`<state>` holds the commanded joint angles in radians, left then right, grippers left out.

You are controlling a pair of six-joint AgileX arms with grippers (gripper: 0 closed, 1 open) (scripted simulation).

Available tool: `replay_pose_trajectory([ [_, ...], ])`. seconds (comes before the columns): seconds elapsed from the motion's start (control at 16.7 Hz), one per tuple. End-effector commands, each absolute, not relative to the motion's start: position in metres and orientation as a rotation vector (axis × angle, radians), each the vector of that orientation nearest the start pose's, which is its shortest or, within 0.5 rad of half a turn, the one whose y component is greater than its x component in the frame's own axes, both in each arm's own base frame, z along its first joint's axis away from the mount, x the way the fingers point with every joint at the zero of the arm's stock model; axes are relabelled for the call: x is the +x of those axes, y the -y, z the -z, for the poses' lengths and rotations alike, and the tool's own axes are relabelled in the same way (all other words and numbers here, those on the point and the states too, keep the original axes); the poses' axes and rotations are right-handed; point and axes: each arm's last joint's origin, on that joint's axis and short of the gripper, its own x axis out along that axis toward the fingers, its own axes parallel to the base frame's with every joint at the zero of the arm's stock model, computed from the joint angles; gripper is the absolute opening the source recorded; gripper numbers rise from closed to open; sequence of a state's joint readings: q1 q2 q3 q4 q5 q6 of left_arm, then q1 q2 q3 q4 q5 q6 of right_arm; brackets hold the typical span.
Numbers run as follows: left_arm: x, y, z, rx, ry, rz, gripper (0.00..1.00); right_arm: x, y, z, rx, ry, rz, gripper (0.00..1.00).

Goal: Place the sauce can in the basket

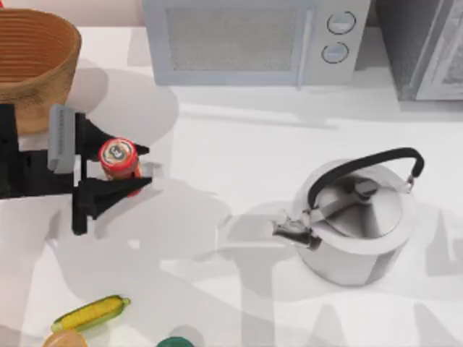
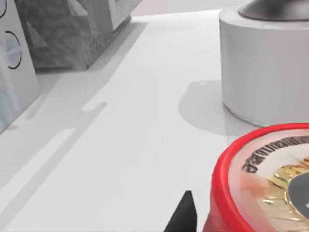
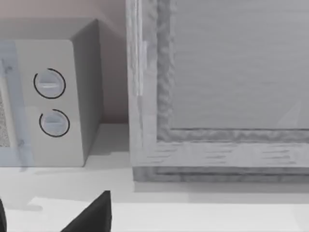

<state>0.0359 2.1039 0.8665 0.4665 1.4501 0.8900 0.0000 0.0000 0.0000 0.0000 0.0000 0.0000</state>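
Note:
The sauce can is small and red with a round emblem lid. It stands at the table's left, just in front of the tan wicker basket in the far left corner. My left gripper reaches in from the left edge, and its black fingers are shut on the can from both sides. In the left wrist view the can's red-rimmed lid looms close beside one black fingertip. In the right wrist view my right gripper is open with nothing between its fingers, and it faces the back wall's appliances.
A steel kettle with a black handle stands right of centre. A microwave and a grey cabinet line the back. A corn cob, an orange item and a green item lie at the front left.

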Motion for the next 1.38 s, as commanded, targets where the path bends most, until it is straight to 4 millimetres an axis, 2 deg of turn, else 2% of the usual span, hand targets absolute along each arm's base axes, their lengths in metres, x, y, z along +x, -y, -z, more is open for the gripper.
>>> replay_pose_trajectory([
  [0.18,0.383,0.0,-0.119,0.209,0.078,1.377,0.0,0.106,0.001,-0.16,0.0,0.0,0.0,1.0],
  [0.3,0.4,-0.022,-0.156,0.222,0.086,1.311,0.0,0.106,0.001,-0.16,0.0,0.0,0.0,1.0],
  [0.48,0.415,-0.07,-0.201,0.203,0.052,1.174,0.0,0.106,0.001,-0.16,0.0,0.0,0.0,1.0],
  [0.66,0.419,-0.124,-0.231,0.149,-0.009,1.02,0.0,0.106,0.001,-0.16,0.0,0.0,0.0,1.0],
  [0.84,0.414,-0.17,-0.246,0.087,-0.064,0.886,0.0,0.106,0.001,-0.16,0.0,0.0,0.0,1.0],
  [0.96,0.411,-0.189,-0.25,0.059,-0.087,0.829,0.0,0.106,0.001,-0.16,0.0,0.0,0.0,1.0],
  [1.08,0.41,-0.195,-0.251,0.05,-0.093,0.813,0.0,0.106,0.001,-0.16,0.0,0.0,0.0,1.0],
  [1.38,0.413,-0.19,-0.25,0.057,-0.09,0.817,0.0,0.106,0.001,-0.16,0.0,0.0,0.0,1.0],
])
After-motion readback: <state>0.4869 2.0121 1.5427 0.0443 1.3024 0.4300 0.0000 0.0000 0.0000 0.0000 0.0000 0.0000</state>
